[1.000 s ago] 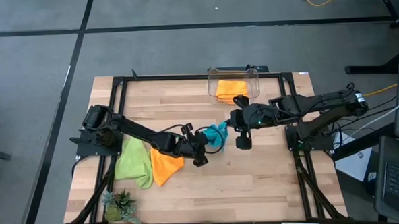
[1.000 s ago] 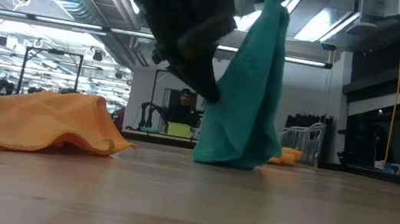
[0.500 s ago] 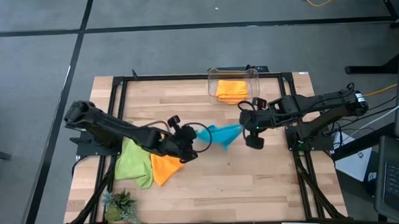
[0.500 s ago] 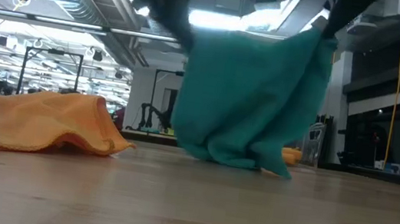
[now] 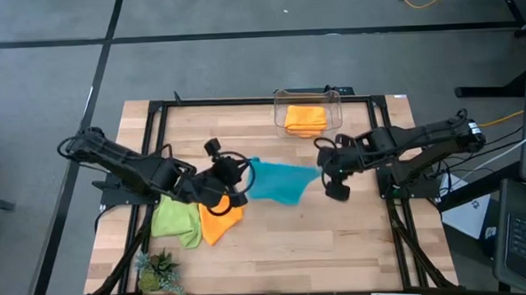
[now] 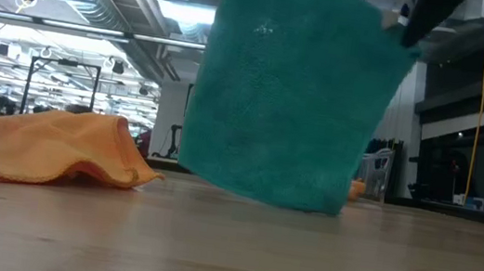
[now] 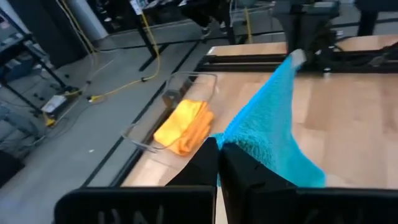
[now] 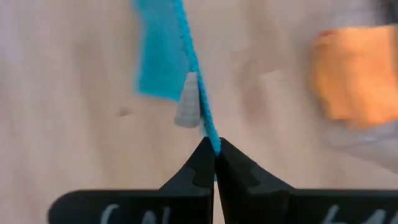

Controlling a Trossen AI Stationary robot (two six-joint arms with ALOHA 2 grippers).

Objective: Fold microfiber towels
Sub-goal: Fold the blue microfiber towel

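The turquoise towel (image 5: 278, 180) is stretched between my two grippers above the table's middle; in the low view it hangs as a wide sheet (image 6: 289, 95) whose lower edge is at the tabletop. My left gripper (image 5: 239, 172) is shut on its left corner. My right gripper (image 5: 322, 173) is shut on its right corner. An orange towel (image 5: 219, 220) and the lime green towel (image 5: 175, 218) lie crumpled at the front left. A second orange towel (image 5: 304, 119) lies folded in a clear bin. My left gripper pinches a corner of the turquoise towel (image 7: 231, 149) between its two shut fingers. The towel runs taut from there toward the other gripper. My right gripper pinches the opposite corner's hemmed edge (image 8: 211, 140) between its two shut fingertips. The towel hangs below, spread out.
A clear plastic bin (image 5: 310, 105) stands at the far edge, middle. A small green plant (image 5: 157, 272) stands at the front left corner. Bare wood lies in front of the towel and to the right front.
My grippers have moved apart, the left toward the table's left edge, the right toward the right edge. The turquoise towel, bunched and hanging narrow a second ago, has been drawn out into a wide, spread sheet between them.
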